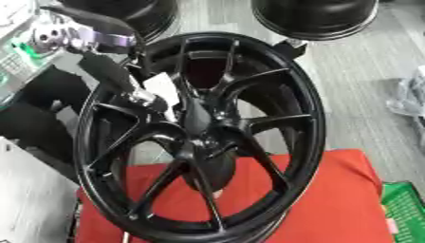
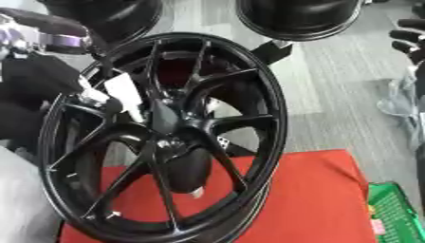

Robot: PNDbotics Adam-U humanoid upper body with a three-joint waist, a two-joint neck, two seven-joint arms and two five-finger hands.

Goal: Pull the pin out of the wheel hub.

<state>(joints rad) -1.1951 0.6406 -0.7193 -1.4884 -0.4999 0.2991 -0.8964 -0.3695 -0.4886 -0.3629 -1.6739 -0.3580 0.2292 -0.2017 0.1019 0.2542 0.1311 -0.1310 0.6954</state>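
The wheel hub (image 1: 199, 137), a black spoked rim, is stood on edge on the red cloth (image 1: 332, 199) covering the tabletop. A pale pin-like piece (image 2: 123, 97) is seen at its upper spokes, where the left hand (image 1: 116, 76) is reached in; its grasp cannot be told. Dark fingers of the right hand (image 2: 409, 40) are seen spread open at the right edge, holding nothing.

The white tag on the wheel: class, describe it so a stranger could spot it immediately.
Find the big black spoked wheel standing on the red mat. Look at its upper left spokes, just above the centre. The white tag there is the only pale, flat slip against the black metal.
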